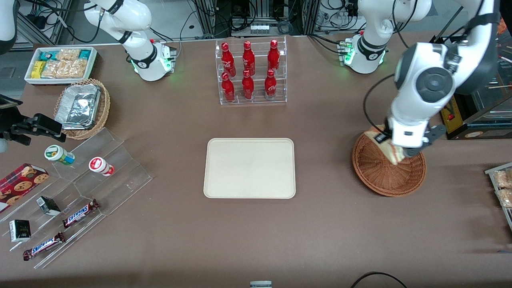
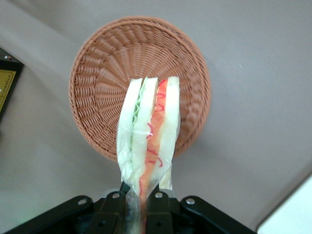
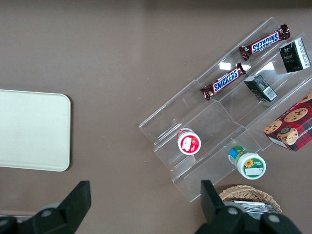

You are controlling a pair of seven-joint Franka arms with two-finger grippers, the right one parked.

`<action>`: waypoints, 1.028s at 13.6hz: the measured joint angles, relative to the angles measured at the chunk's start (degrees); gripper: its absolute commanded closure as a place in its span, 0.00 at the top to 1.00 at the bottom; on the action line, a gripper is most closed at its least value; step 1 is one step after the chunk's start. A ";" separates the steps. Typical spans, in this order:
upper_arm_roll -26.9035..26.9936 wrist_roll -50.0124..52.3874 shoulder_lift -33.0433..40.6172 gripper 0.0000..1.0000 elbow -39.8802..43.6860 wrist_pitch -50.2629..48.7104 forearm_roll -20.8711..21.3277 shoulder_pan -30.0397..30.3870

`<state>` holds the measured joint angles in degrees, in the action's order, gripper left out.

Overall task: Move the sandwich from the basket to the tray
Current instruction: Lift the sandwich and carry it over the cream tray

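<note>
Left wrist view: I'm seeing gripper (image 2: 141,204) clenching wrapped sandwich (image 2: 148,126) by one end, hanging above basket (image 2: 97,73). I'm judging it soft, light, slippery film; gripping gently. Tray (image 1: 250,168) centre of front frame.

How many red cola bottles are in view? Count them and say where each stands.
6, all in the clear rack: three on the upper step, three on the lower step nearer the front camera. None seem hidden. The gripper holds the sandwich above the basket.
</note>
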<state>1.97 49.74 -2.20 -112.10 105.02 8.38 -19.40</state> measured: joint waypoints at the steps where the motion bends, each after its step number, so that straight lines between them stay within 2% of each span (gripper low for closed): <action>1: -0.05 -1.35 -0.06 0.11 0.28 -0.40 -0.01 -2.33; 3: -0.19 -4.62 -0.53 0.13 0.63 -0.35 -0.85 -6.93; 6: -0.33 -9.02 -3.90 0.13 3.26 1.18 -6.53 -13.24; 10: -0.40 -9.42 -12.02 0.14 4.62 12.60 -8.20 -20.13; 14: -0.40 -9.58 -20.85 0.14 7.97 21.18 -9.15 -22.13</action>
<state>1.58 40.17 -23.05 -104.13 126.21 -0.76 -41.53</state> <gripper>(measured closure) 0.850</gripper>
